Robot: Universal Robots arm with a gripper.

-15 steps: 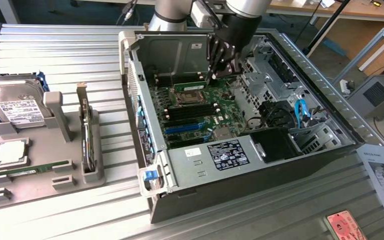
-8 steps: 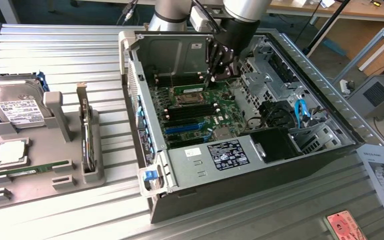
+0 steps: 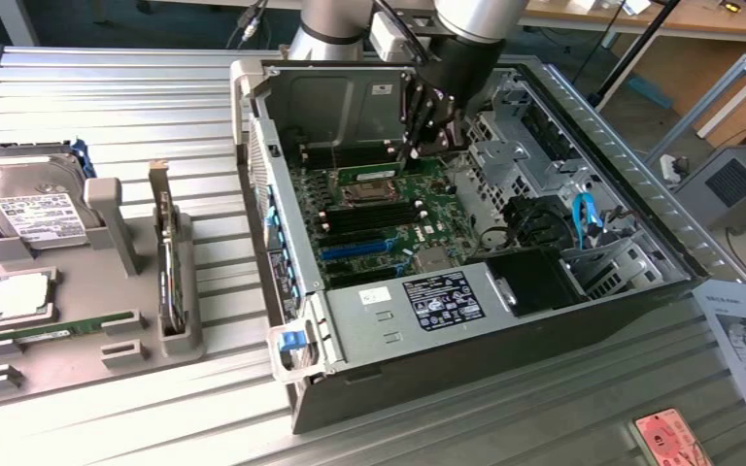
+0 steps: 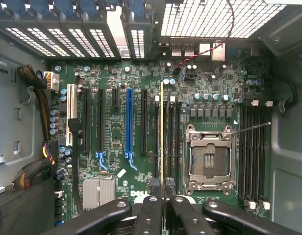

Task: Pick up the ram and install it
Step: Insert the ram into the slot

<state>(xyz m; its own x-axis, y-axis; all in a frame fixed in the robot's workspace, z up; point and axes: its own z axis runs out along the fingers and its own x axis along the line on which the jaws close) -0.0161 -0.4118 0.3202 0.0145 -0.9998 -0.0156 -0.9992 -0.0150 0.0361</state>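
The ram (image 4: 162, 132) shows edge-on in the wrist view as a thin yellow-green strip, pinched between my two black fingers (image 4: 150, 213). My gripper (image 4: 163, 198) is shut on it and holds it over the black memory slots (image 4: 171, 142) just beside the empty processor socket (image 4: 209, 159) on the motherboard (image 4: 112, 142). In the exterior view my gripper (image 3: 422, 136) reaches down inside the open computer case (image 3: 387, 320), with the stick's lower end close above the board near the socket (image 3: 362, 191).
The exterior view's left holds a grey tray (image 3: 88, 359) with a hard drive (image 3: 36, 209), a square silver processor (image 3: 20, 294), an upright card (image 3: 166, 262) and another green stick (image 3: 55, 332). Case walls, a drive cage (image 3: 528, 136) and cables (image 4: 40, 112) hem in the board.
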